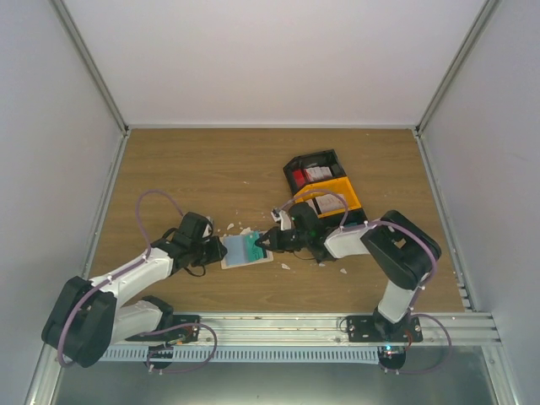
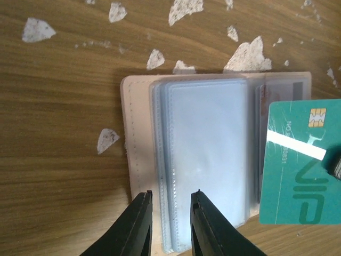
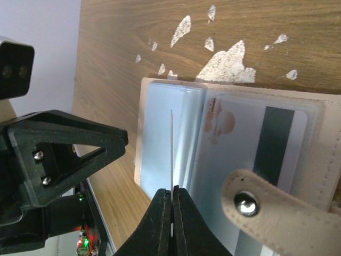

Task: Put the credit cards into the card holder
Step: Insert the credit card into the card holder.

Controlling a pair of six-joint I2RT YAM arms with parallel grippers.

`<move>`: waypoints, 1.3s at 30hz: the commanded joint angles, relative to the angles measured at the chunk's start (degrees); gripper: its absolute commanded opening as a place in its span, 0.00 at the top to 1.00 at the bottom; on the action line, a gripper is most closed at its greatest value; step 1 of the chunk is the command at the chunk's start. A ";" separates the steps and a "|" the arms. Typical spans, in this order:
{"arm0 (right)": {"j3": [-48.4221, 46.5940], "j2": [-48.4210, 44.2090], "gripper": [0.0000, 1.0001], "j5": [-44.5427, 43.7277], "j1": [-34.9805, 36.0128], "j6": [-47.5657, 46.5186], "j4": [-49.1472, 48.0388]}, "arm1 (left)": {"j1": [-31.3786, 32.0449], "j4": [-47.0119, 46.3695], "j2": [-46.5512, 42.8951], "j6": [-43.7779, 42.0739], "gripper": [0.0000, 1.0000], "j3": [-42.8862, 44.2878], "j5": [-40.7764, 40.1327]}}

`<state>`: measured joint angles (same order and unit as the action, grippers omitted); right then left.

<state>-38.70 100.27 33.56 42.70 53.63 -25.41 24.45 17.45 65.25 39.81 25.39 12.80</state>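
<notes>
The beige card holder (image 1: 245, 260) lies open on the table, its clear sleeves (image 2: 208, 154) facing up. One sleeve shows a pale card with a dark stripe (image 3: 274, 144), and the snap tab (image 3: 266, 208) lies across it. My right gripper (image 3: 173, 191) is shut on a teal credit card (image 2: 298, 160), seen edge-on (image 3: 171, 149) and held upright over the sleeves. My left gripper (image 2: 172, 194) stands at the holder's left edge. Its fingers are a narrow gap apart and straddle the sleeves' stitched edge. More cards, red and white, lie in the black bin (image 1: 314, 173).
A yellow bin (image 1: 337, 202) adjoins the black bin right of centre, just behind the right arm. White crumbly scraps (image 2: 245, 56) are scattered on the wood beyond the holder. Enclosure walls close in the table on three sides.
</notes>
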 commanded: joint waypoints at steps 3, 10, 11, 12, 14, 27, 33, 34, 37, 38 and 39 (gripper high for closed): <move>-2.03 3.36 0.99 -0.39 0.54 1.71 -4.29 | -0.36 -1.36 0.12 -0.85 0.76 -1.89 0.30; -2.41 6.42 0.99 1.48 0.80 3.63 -6.93 | -0.32 -2.50 0.69 -0.58 0.78 -3.41 1.87; -2.38 6.81 1.00 1.60 0.82 3.87 -7.16 | -0.36 -2.83 0.95 -0.58 0.78 -3.56 2.13; -2.43 7.19 0.99 1.85 0.86 4.27 -7.54 | -0.36 -3.02 1.19 -0.48 0.78 -3.66 2.21; -2.29 7.90 0.99 2.18 0.89 5.02 -8.21 | -0.36 -3.18 1.46 -0.44 0.78 -3.85 2.24; 0.44 11.65 1.00 0.57 2.04 11.86 -15.55 | -0.30 -5.00 1.65 -0.32 0.82 -5.44 4.14; 3.54 8.19 0.99 -3.14 1.98 12.78 -16.02 | -0.31 -5.10 1.07 -0.04 0.82 -5.97 4.28; 3.87 7.53 0.99 -3.56 2.03 12.86 -16.19 | -0.30 -5.02 0.90 0.00 0.82 -5.96 4.21; 5.43 5.52 1.00 -4.59 2.04 13.19 -16.53 | -0.36 -4.89 0.25 -0.02 0.82 -5.94 4.17; 6.04 4.94 0.99 -4.83 2.03 13.32 -16.79 | -0.31 -4.80 0.04 -0.01 0.82 -6.04 4.17; 6.61 4.42 0.99 -5.09 2.04 13.64 -17.00 | -0.29 -4.83 -0.10 -0.03 0.82 -6.05 4.17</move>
<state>-34.68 107.28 31.53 43.99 66.43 -41.41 24.12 12.84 66.08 39.88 20.75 16.34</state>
